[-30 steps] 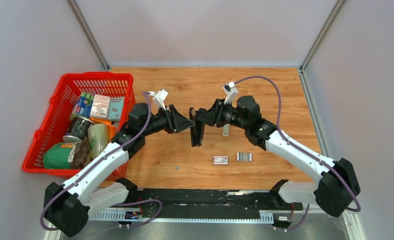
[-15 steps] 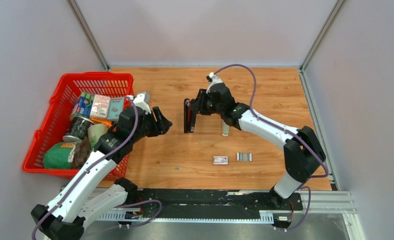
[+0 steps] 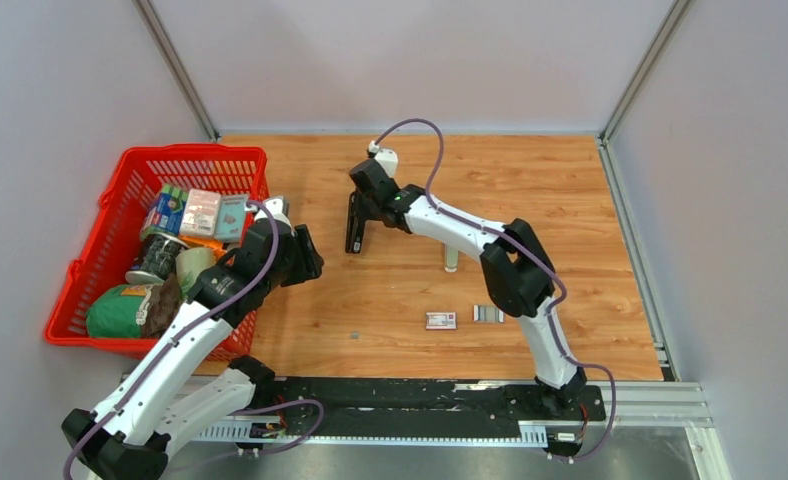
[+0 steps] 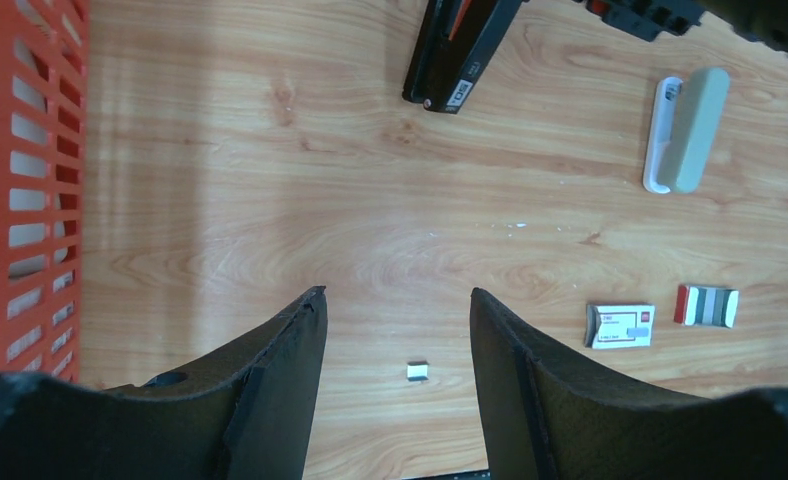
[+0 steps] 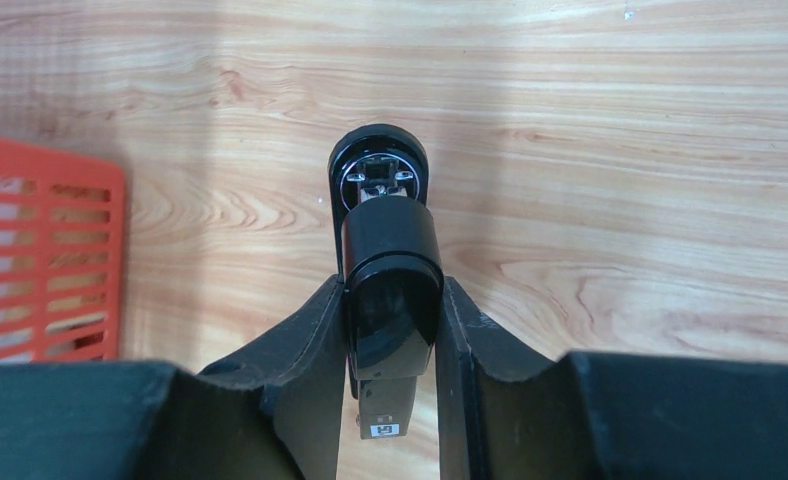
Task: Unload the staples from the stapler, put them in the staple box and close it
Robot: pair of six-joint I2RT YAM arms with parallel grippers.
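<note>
Stapler [image 3: 353, 222] moved left | right gripper [image 5: 391, 287] clamped on it | left gripper [image 4: 395, 300] apart, withdrawn

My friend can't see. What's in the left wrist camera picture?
The left gripper hangs open over a wooden table, a tiny silver staple piece showing between its black fingers. Farther off are a black stapler, a grey stapler, a small red-and-white box and a red basket's edge.

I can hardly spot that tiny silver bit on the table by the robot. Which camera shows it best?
The left wrist view: the tiny silver piece lies on the table, seen close between the open left gripper's fingers. The top external view shows it only as a speck. The right wrist view misses it.
</note>
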